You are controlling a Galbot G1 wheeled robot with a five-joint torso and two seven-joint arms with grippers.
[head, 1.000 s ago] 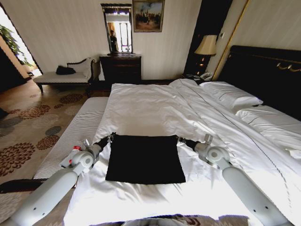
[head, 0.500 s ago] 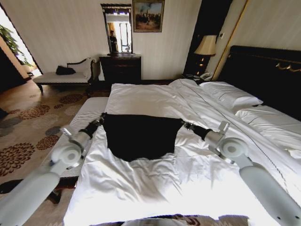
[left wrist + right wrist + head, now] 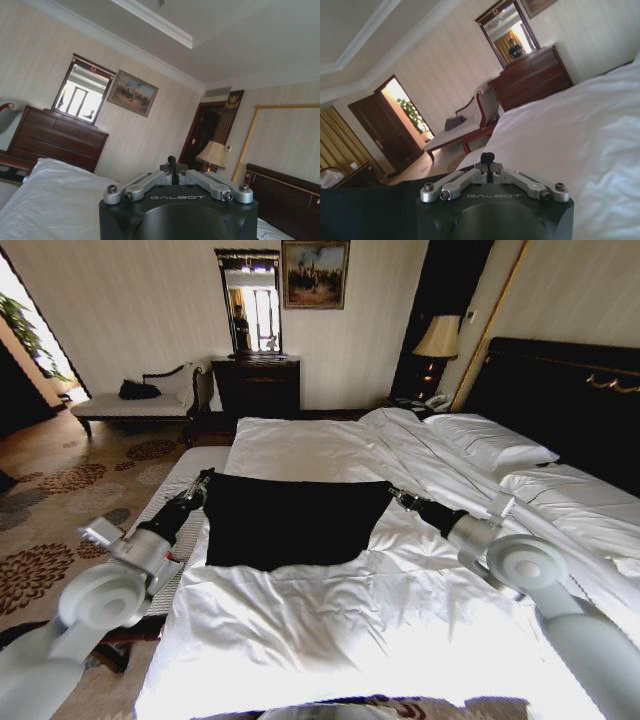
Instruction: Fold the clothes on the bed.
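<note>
Two hands are clamped on the black T-shirt [image 3: 290, 522]: left hand [image 3: 207, 478] and right hand [image 3: 393, 494] at opposite corners, so it's held taut over the bed [image 3: 330, 630] for a clean fold.

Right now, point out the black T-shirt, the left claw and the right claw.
black T-shirt [image 3: 292, 523], head view, middle of the cloth.
left claw [image 3: 205, 477], head view, tip at the shirt's corner.
right claw [image 3: 395, 494], head view, tip at the opposite corner.

head view down over bed [image 3: 300, 640], wrist views low, facing dresser [image 3: 55, 137]
</note>
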